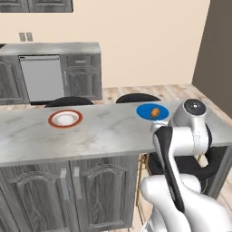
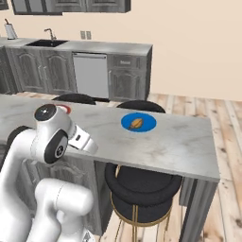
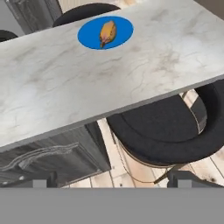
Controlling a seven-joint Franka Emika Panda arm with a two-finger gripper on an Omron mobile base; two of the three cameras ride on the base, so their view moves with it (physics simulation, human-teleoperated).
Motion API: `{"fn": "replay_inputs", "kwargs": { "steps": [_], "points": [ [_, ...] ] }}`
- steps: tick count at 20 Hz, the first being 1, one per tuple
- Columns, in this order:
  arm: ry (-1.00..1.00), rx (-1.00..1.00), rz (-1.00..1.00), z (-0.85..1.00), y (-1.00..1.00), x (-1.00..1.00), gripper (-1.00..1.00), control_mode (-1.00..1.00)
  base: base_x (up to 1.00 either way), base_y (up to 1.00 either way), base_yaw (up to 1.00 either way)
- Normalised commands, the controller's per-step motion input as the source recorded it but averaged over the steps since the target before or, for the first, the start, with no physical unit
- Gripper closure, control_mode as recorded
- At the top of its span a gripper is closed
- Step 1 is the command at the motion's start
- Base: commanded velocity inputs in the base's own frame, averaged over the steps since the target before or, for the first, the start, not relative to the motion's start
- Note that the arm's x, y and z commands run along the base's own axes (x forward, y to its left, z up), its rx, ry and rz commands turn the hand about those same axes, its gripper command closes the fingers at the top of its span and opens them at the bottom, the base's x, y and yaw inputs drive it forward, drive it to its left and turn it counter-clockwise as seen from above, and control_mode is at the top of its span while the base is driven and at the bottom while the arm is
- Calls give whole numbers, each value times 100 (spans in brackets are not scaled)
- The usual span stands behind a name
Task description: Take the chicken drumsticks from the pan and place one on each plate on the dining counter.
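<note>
One golden-brown cooked drumstick [image 3: 107, 33] lay served on the round bright blue plate [image 3: 87, 36] on the grey marbled table [image 3: 65, 83], the red-rimmed white plate [image 1: 65, 119] awaited its own, and the end effector [image 3: 109, 179], fingertips wide apart, grasped nothing.

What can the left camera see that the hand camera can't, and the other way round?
Left base view alone: the white plate with the red-orange rim, with no food on it, and a dishwasher at the far wall. Hand view more clearly: the black stool by the counter's near edge. Both: the blue plate carrying a drumstick on the dining counter.
</note>
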Motion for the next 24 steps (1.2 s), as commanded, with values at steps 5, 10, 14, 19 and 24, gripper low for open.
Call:
{"fn": "replay_inputs", "kwargs": {
  "steps": [5,10,14,19,24],
  "points": [
    [0,0,0,0,0,0,-100,100,-65,0,-46],
    [0,0,0,0,0,0,-100,100,-47,0,-65],
    [0,0,0,0,0,0,-100,100,-27,1,-70],
    [0,0,0,0,0,0,-100,100,-24,1,-70],
    [0,0,0,0,0,0,-100,100,-28,0,-68]
  ]
}}
